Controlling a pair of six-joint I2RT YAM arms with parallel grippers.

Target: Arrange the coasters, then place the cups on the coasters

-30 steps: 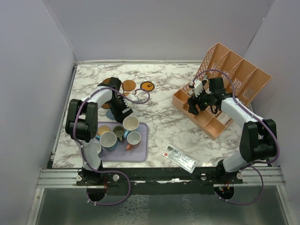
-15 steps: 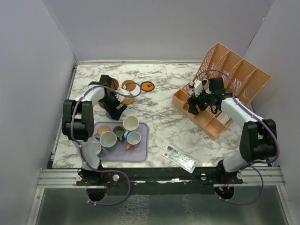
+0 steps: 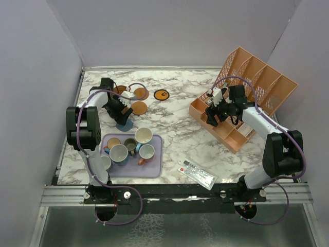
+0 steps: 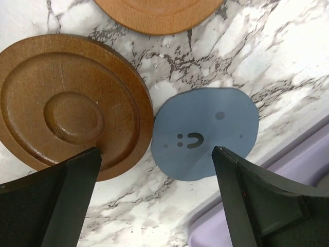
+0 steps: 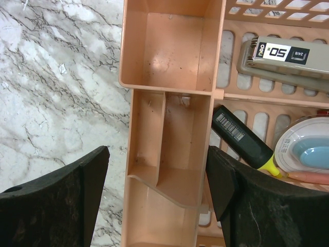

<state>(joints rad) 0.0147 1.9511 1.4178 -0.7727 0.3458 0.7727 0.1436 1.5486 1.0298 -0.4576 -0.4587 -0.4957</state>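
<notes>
My left gripper (image 4: 157, 206) hangs open over the marble, empty, just short of a grey-blue coaster (image 4: 205, 133) with a smiley face. A dark brown coaster (image 4: 72, 105) touches that disc's left edge, and a tan-orange coaster (image 4: 159, 13) lies beyond. From above, the left gripper (image 3: 120, 110) sits behind the grey-blue coaster (image 3: 124, 124), near two tan coasters (image 3: 140, 93) and an orange one with a black mark (image 3: 162, 94). Several cups (image 3: 143, 135) stand on the lavender tray (image 3: 154, 167). My right gripper (image 5: 157, 195) hovers open over the organiser.
The orange slotted organiser (image 3: 234, 136) at the right holds a stapler (image 5: 282, 56), a marker (image 5: 241, 136) and a tape dispenser (image 5: 308, 149). A flat packet (image 3: 197, 174) lies near the front edge. One more cup (image 3: 104, 162) stands on the left edge of the tray. Walls close in on the left, back and right.
My left gripper has drawn back from the tray towards the back left and its jaws have widened. The grey-blue coaster now lies uncovered on the marble. The right arm has not moved.
</notes>
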